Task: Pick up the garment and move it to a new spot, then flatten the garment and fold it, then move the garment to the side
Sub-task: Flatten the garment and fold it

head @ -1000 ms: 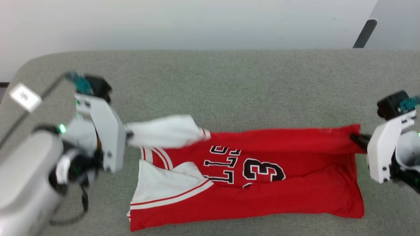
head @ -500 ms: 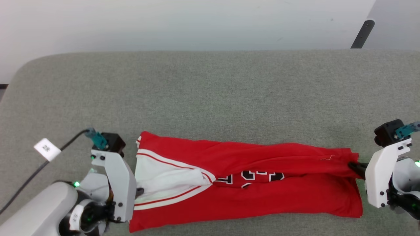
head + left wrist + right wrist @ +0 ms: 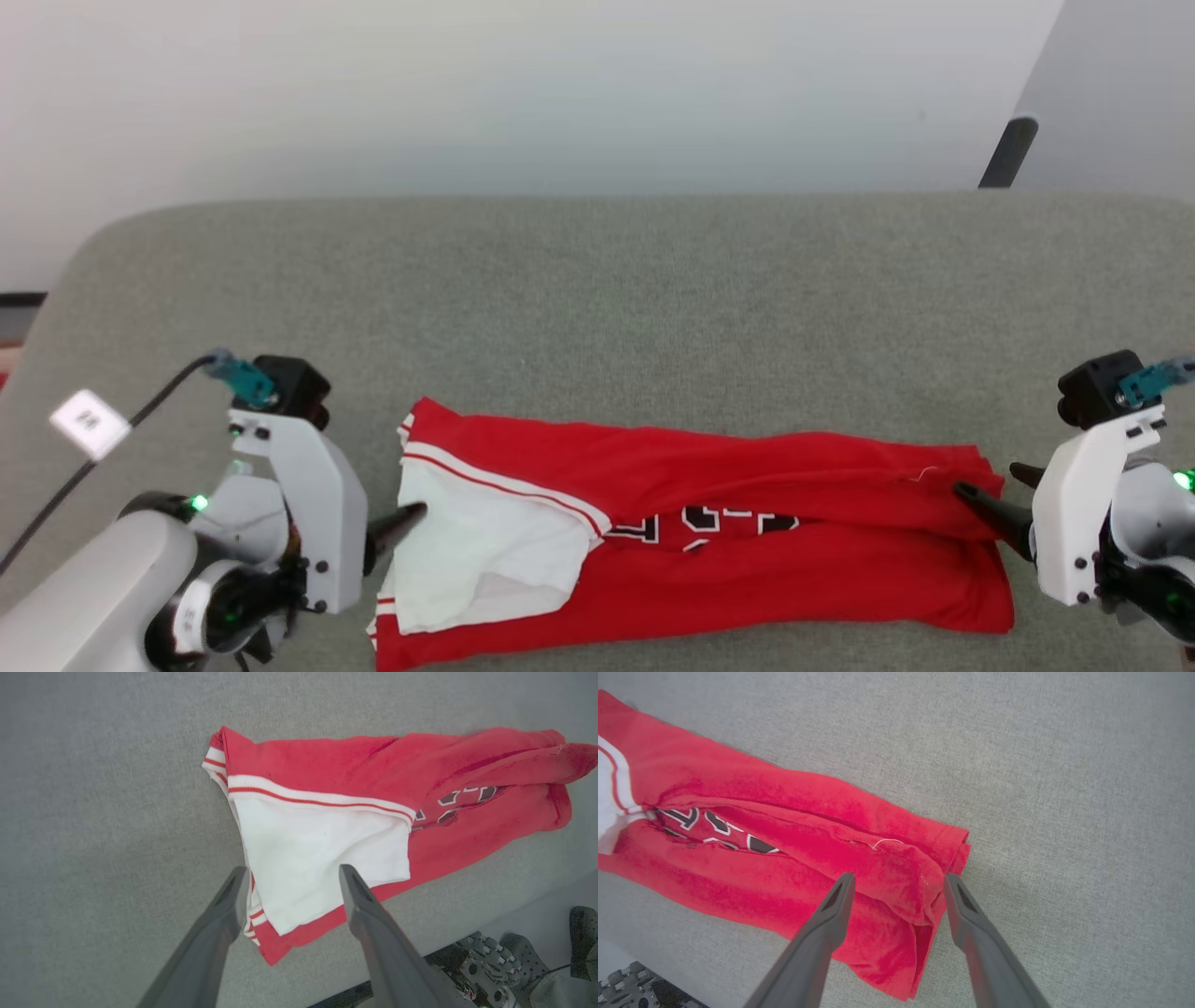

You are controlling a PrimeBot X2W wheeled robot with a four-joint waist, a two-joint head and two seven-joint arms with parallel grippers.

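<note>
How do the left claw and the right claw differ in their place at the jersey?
The left claw is at the left end of the jersey, over the white sleeve; the right claw is at its right end, over the red hem. Cloth below the left claw lies flat; below the right claw it is bunched. Both claws are open and grip nothing.

White angular wrist plates (image 3: 313, 504) dotted with dark screws (image 3: 322, 567) — each topped by a black camera block (image 3: 285, 385) with a teal connector (image 3: 245, 378). Long dark tapered fingers (image 3: 219, 926); one black cable (image 3: 163, 387) bears a white tag (image 3: 89, 422).
</note>
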